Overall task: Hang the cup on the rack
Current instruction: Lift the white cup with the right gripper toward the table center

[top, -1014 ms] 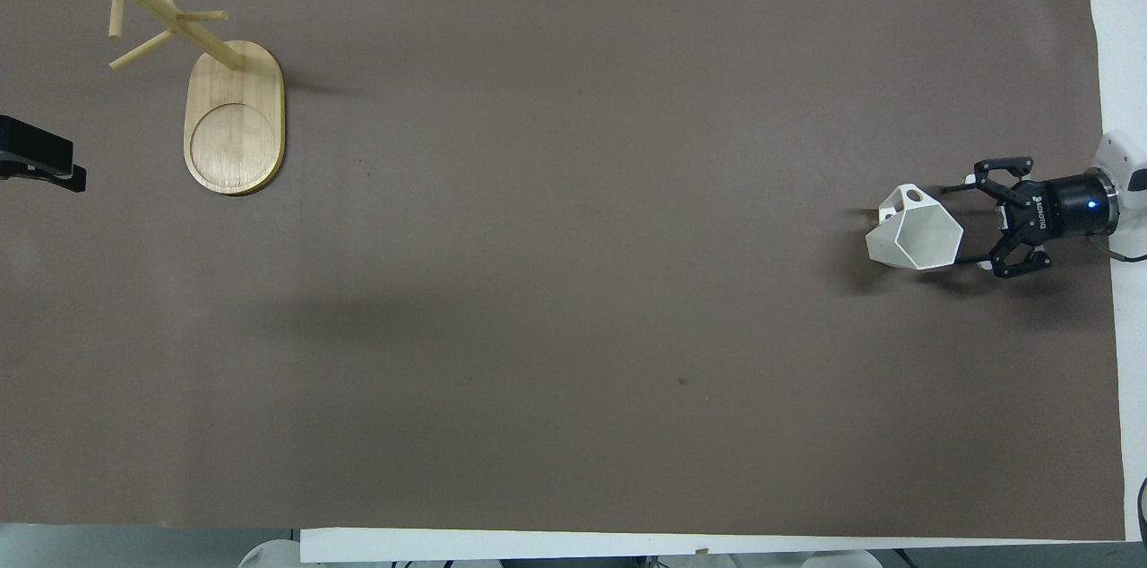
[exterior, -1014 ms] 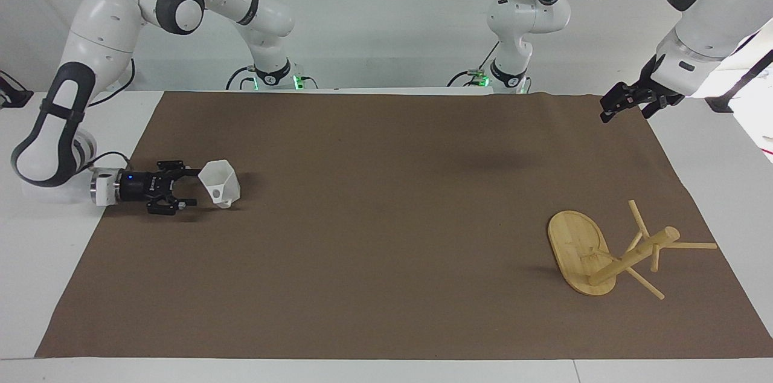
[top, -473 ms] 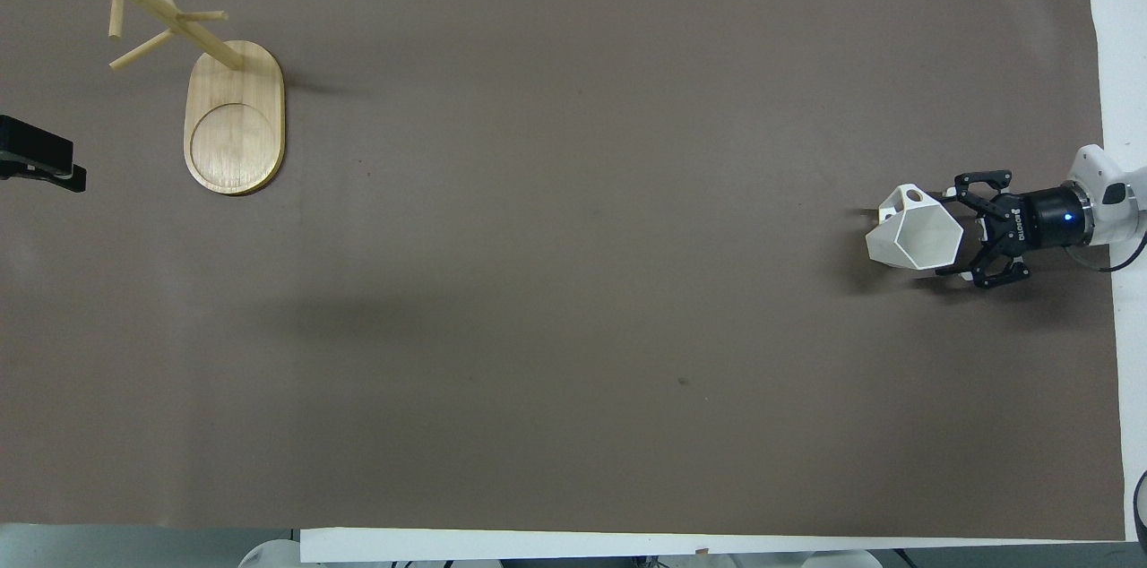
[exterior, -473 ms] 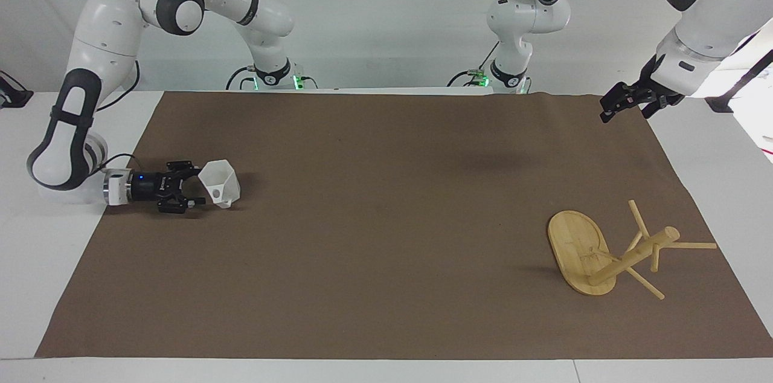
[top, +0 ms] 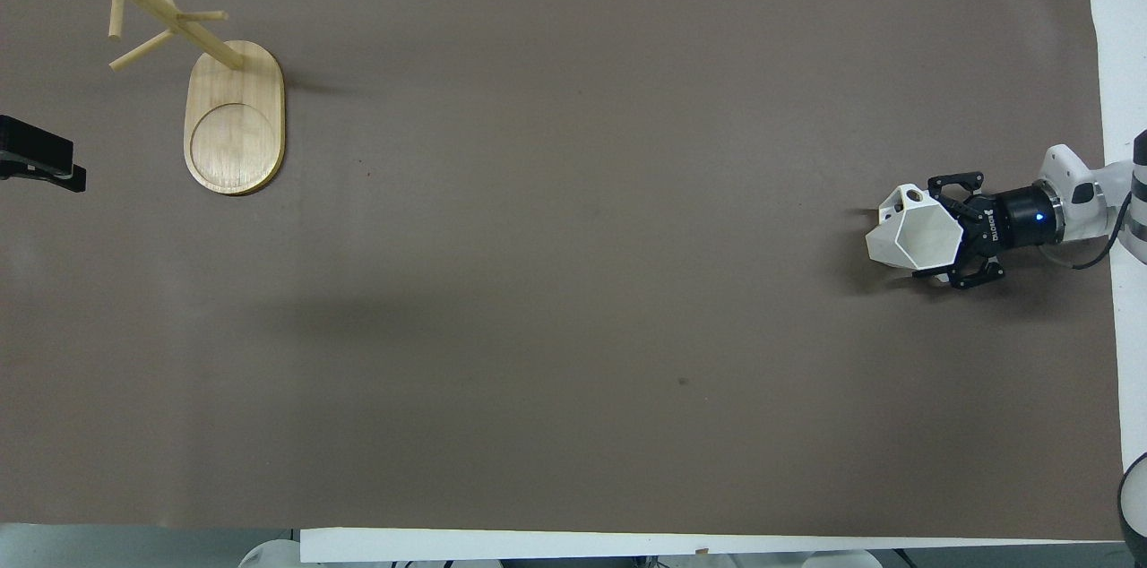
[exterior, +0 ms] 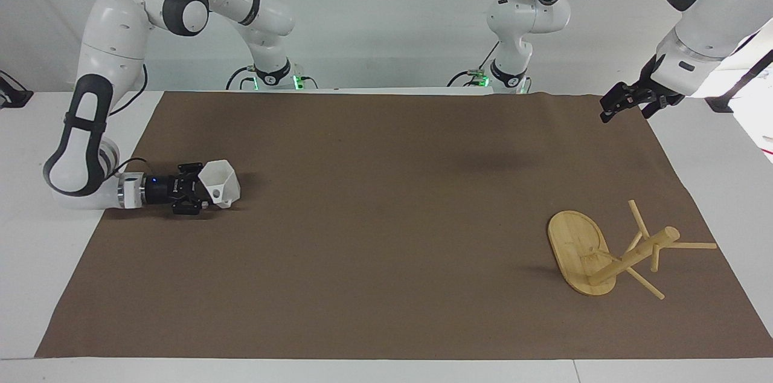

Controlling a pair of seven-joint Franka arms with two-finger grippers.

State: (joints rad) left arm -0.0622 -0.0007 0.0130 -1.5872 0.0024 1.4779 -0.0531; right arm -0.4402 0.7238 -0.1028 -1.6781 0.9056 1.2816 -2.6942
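Reaching low along the brown mat (exterior: 386, 220), the right gripper (exterior: 202, 189) lies almost flat at the right arm's end of the counter, and its fingers (top: 941, 188) stand apart on both sides of the white faceted cup (exterior: 220, 182). They are around the cup's narrow part but not yet pressed on it, as far as I can judge. The cup stands upright on the mat, mouth facing up, and its squared handle (top: 903, 195) is on the side of the cup farther from the robots.

The bamboo mug tree (exterior: 607, 253) stands well apart from the cup, at the left arm's end of the counter, upright on its oval base. The left gripper (exterior: 622, 104) waits in the air over the mat's corner near the left arm's base, with its fingers also apart.

I think the danger is in the closing. The cup is tapered and has slanted faces, so the fingers may slide toward the base and squeeze it out forward. A grip that turns the handle under would make hanging it on a peg difficult later.
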